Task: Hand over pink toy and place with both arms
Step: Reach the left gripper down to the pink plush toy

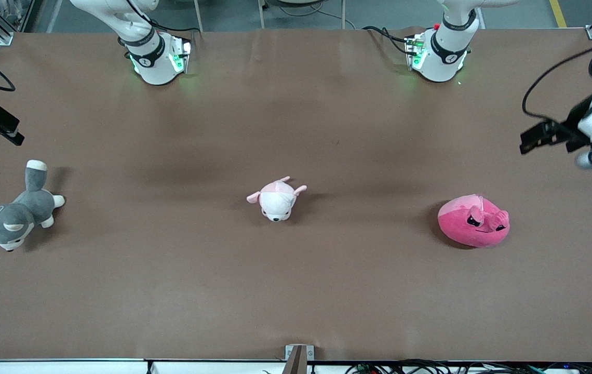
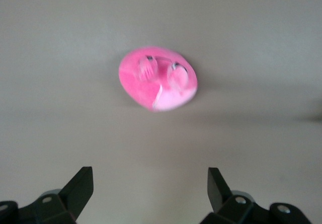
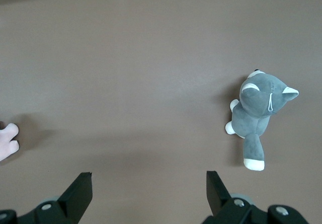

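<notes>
A: Item 1, pink toy [image 1: 473, 220]: on the surface, toward the left arm's end, nearer the front camera than both bases; apart from the pale plush [image 1: 277, 199] at mid-surface and the grey dog [image 1: 14, 214] at the right arm's end.

B: Left gripper [image 2: 150, 190]: jaws wide, nothing held, up over the surface w/ the toy ahead of it. Right gripper [image 3: 149, 191]: also wide, empty, waiting near the dog.

A: Step in hand, approx.: left arm should centre over the blob, straddle its widest part, descend before closing; leave one side free for the handover.
</notes>
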